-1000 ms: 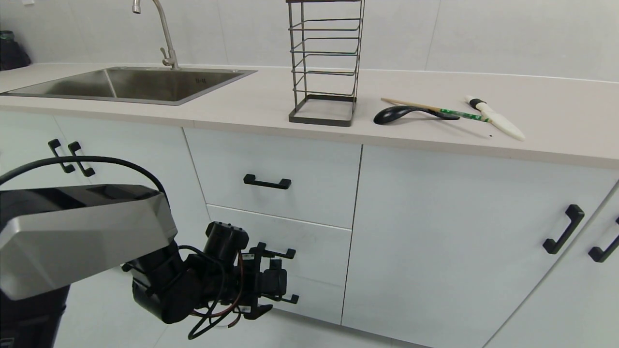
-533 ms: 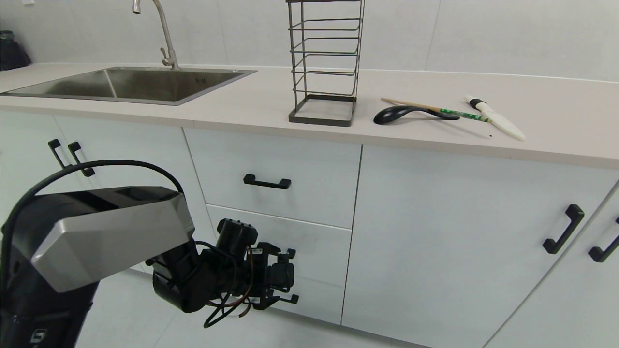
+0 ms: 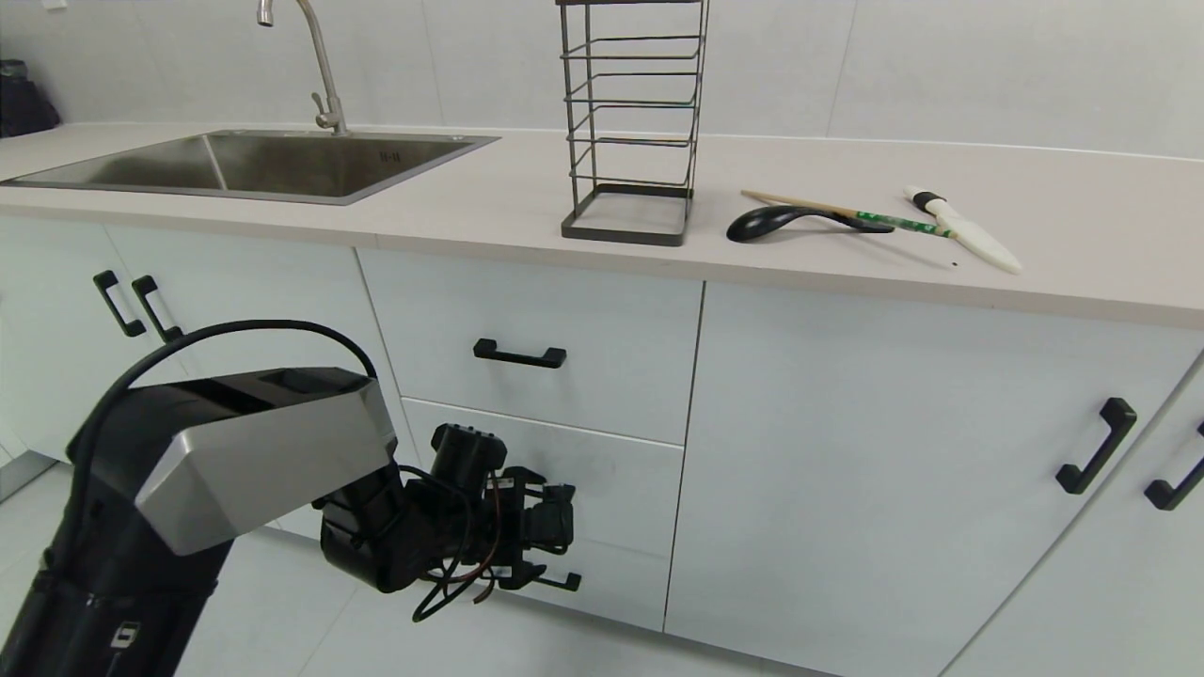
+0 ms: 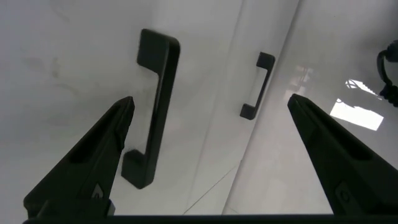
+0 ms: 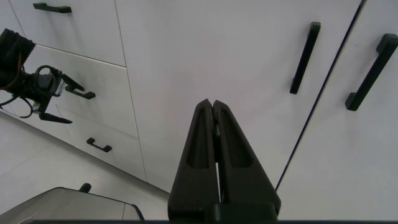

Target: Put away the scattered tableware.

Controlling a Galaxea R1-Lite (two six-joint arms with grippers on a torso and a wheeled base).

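We judge step: opening storage for tableware. Left gripper (image 3: 567,536) jaws wide apart, empty, facing drawer handle (image 4: 152,118). Right gripper (image 5: 213,106) jaws pressed together, empty. Next we need: advance, clamp handle, pull.

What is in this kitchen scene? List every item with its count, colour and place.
sink: one, steel, left end of counter
faucet: one, silver, behind sink
wire rack: one, dark, upright at mid-counter
spoon: one, black, right of rack
chopsticks: apparently one pair, wood with green, just behind spoon
white utensil: one, black band, farthest right
cabinet handles: six, black, on white fronts
drawer handle: one, black, between left gripper's jaws
left gripper: black, jaws open, at lower drawer
right gripper: black, jaws shut, facing cabinet doors
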